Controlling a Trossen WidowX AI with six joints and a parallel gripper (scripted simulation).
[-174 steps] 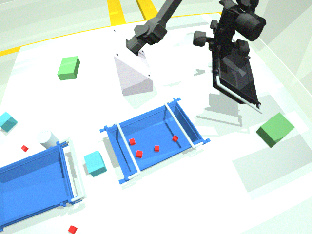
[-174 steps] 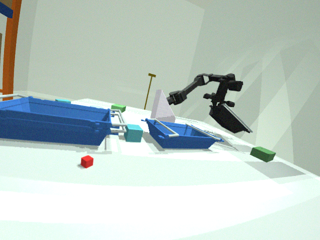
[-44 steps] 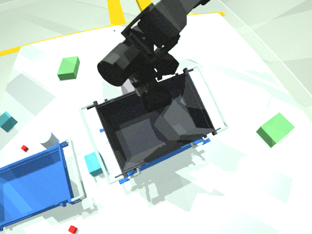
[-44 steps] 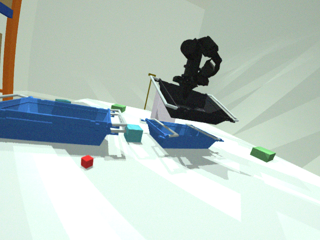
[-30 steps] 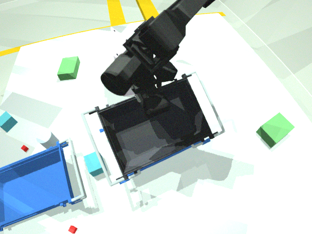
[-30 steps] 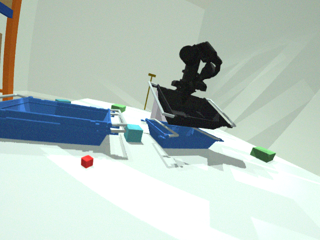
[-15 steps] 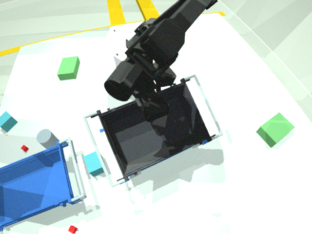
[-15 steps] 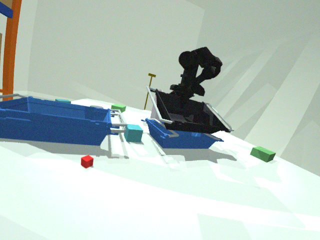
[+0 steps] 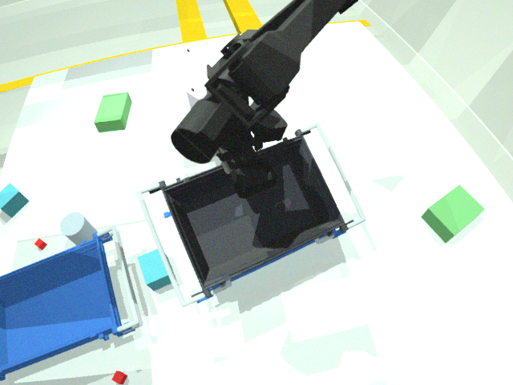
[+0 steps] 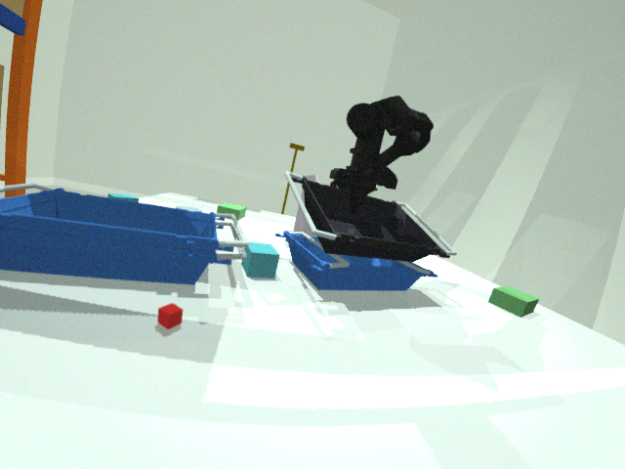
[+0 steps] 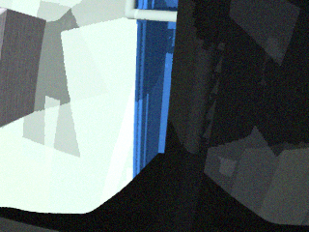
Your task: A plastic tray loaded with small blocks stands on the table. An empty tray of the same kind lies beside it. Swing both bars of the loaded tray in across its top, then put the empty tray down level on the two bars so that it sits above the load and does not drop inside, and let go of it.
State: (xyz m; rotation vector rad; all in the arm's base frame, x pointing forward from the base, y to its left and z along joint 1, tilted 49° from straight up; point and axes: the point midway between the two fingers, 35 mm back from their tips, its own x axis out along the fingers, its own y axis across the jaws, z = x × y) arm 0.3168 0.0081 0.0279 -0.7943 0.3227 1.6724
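Note:
The empty tray point(image 9: 224, 236) point(image 10: 373, 247) point(image 11: 185, 72) is black with its wire bars out over its ends. It hangs tilted, near long side lower, just over the loaded tray. My gripper point(image 9: 248, 168) point(image 10: 355, 201) point(image 11: 170, 160) is shut on its far long wall. The loaded tray point(image 9: 339, 233) point(image 10: 363, 278) point(image 11: 154, 97) is blue and stands on the table, mostly covered from above; its blocks are hidden. Its left bar point(image 10: 339, 262) and right bar point(image 10: 416, 268) lie in across its top. I cannot tell whether the black tray touches them.
Another blue tray point(image 9: 62, 306) point(image 10: 101, 252) stands at left. A cyan block point(image 9: 154, 269) point(image 10: 261, 260) lies between the trays, a green block point(image 9: 454, 213) point(image 10: 514, 300) at right, another point(image 9: 113, 111) point(image 10: 231, 210) farther back. A greyish block point(image 10: 302, 222) point(image 11: 19, 63) stands behind the loaded tray.

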